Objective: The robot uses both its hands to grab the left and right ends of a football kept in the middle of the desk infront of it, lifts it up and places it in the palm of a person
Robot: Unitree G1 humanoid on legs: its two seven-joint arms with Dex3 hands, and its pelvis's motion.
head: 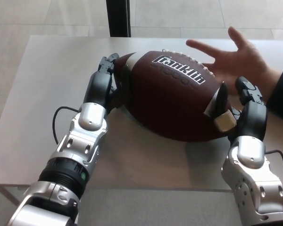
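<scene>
Held above the middle of the desk (pixel 33 94), between both hands: a brown football (pixel 172 96), pebbled leather, fat in the middle and tapering to pointed ends, with a white stripe near each tip and white "Franklin" lettering across the top. Row of white laces just visible along the upper far edge. Cast a soft shadow on the desk surface below its near side.

Clamped against the ball's left tip: the left hand (pixel 106 82), glossy black plastic, fingers (pixel 108 61) curled over the end, wrist cased in rounded silver metal with a thin black cable looping off to the side. Pressed onto the right tip: the right hand (pixel 238 106), thumb (pixel 220 100) laid dark and flat against the white stripe, a pale beige pad at its base, the other thick fingers rising behind the ball's end. Both hands closed on the ball, one per end.

Spread open just beyond the ball's far right side: a person's hand (pixel 238 59), palm up, fingers apart, dark sleeve (pixel 282 94) at the picture's edge. Contact between palm and ball not clear.

Smooth, matte grey desk top, rectangular; pale tiled floor (pixel 47 16) behind, with a dark upright post (pixel 118 18) at the far edge.
</scene>
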